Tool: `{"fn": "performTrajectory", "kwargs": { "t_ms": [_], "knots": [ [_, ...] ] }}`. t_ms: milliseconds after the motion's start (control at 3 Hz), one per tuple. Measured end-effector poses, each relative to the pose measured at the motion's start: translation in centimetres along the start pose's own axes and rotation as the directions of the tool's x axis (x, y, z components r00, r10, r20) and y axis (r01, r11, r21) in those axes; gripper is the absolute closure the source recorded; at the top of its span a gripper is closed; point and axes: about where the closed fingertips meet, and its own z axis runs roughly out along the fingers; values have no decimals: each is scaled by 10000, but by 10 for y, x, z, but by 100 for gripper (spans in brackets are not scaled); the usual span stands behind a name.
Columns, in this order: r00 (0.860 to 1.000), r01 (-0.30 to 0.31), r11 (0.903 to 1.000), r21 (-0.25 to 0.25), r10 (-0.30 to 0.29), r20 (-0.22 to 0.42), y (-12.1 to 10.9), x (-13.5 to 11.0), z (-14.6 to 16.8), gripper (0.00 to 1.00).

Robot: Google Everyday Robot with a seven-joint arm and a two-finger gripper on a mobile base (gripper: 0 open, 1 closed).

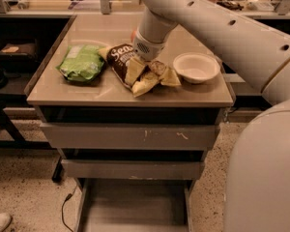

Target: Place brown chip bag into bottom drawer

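Note:
The brown chip bag, dark brown with white lettering and pale yellow ends, lies crumpled on the cabinet top, left of the bowl. My gripper comes down from the white arm and presses into the bag's bunched right part, where the folds hide its tip. The bag rests on the top surface. The bottom drawer is pulled out at floor level below the cabinet, a shallow grey tray with side rails and nothing seen in it.
A green chip bag lies left of the brown one. A white bowl stands to the right. Two scuffed grey drawers above are shut. My white arm fills the right side. A cable lies on the floor at left.

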Motion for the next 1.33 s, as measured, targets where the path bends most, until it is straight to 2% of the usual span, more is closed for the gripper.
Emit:
{"fn": "performTrajectory", "kwargs": {
  "t_ms": [667, 1000, 1333],
  "knots": [
    [10000, 0, 10000, -1, 0, -1, 0, 0, 0, 87],
    [10000, 1, 10000, -1, -1, -1, 0, 0, 0, 100],
    [10000, 1, 10000, -2, -1, -1, 0, 0, 0, 100]
  ]
}}
